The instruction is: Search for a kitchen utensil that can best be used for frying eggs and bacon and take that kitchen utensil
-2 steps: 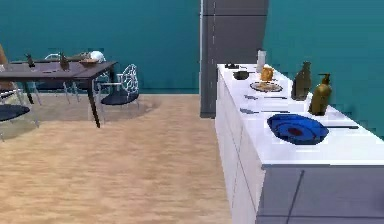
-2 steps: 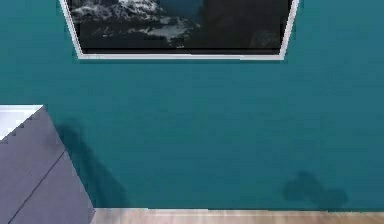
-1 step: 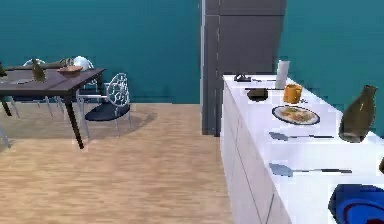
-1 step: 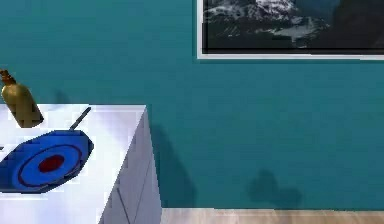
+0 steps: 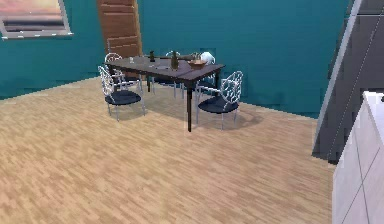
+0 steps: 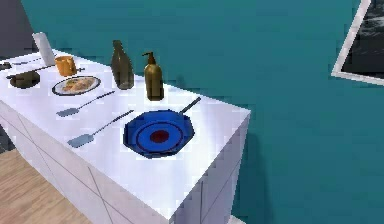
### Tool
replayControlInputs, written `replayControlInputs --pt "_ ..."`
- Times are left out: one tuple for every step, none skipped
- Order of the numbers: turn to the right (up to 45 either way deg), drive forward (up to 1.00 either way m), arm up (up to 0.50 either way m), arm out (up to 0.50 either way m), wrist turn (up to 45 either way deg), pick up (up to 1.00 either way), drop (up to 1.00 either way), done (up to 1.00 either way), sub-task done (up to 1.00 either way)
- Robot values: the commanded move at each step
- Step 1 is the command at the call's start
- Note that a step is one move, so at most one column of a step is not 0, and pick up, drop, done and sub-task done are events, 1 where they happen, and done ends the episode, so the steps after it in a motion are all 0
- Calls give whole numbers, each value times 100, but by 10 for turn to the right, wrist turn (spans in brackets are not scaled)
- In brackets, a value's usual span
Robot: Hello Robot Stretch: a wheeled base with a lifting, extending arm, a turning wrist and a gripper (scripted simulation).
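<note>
Pan [image 6: 158,133], blue inside, lies on white counter [image 6: 212,124]; fingers' state cannot be told.

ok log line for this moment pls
phase: search | target: blue frying pan on white counter | near it: brown bottle, spatula | forward view: dining table, chairs

dining table [image 5: 160,70] | wire chairs [image 5: 222,97] | counter [image 6: 215,125]: two bottles [image 6: 152,78], plate [image 6: 76,85]
</note>
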Motion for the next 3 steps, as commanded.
replayControlInputs --pt "0 0 50 0 0 0 0 0 0" --pt "0 0 38 0 0 0 0 0 0" --pt "0 0 0 20 0 0 0 0 0"
